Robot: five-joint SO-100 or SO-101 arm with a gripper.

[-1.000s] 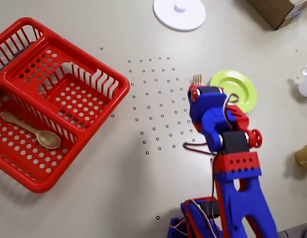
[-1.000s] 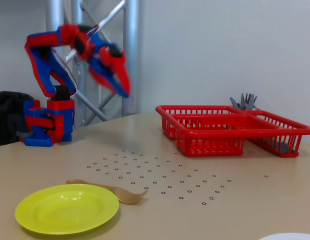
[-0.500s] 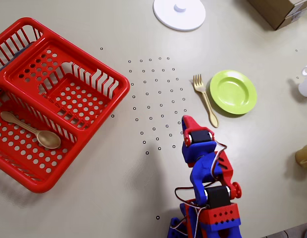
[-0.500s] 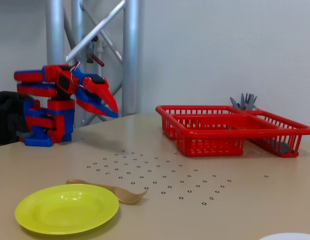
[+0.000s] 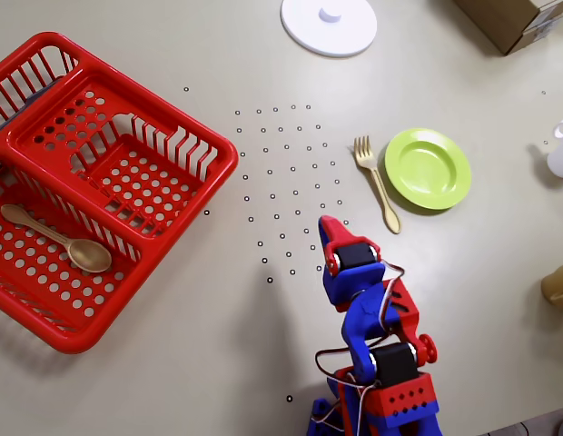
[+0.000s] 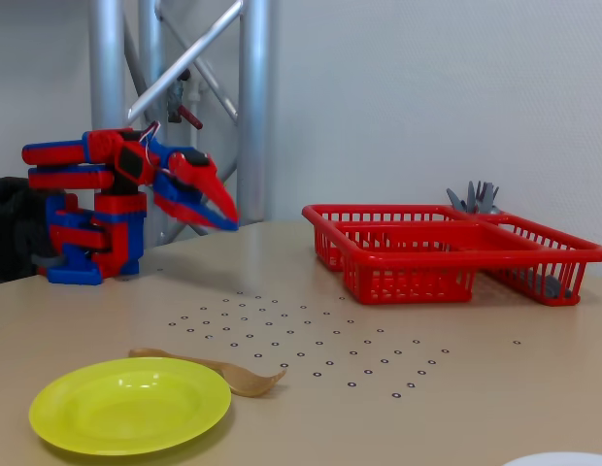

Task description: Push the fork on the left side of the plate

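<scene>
- The fork [image 5: 376,182] lies flat on the desk [image 5: 218,345] just beside the left rim of the plate [image 5: 428,168] in the overhead view, tines toward the far edge, handle angled toward the near edge
- In the fixed view the fork [image 6: 209,367] lies just behind the plate [image 6: 129,404]; whether they touch cannot be told
- The claw [image 5: 325,224] is folded back near the arm's base, well apart from the fork, holding nothing
- In the fixed view the claw [image 6: 226,215] hangs above the desk with its fingers drawn together to a point
- A red basket [image 5: 163,195] sits toward the left edge in the overhead view, with a tan spoon [image 5: 59,239] in one compartment
- A white lid [image 5: 330,25] rests at the far edge
</scene>
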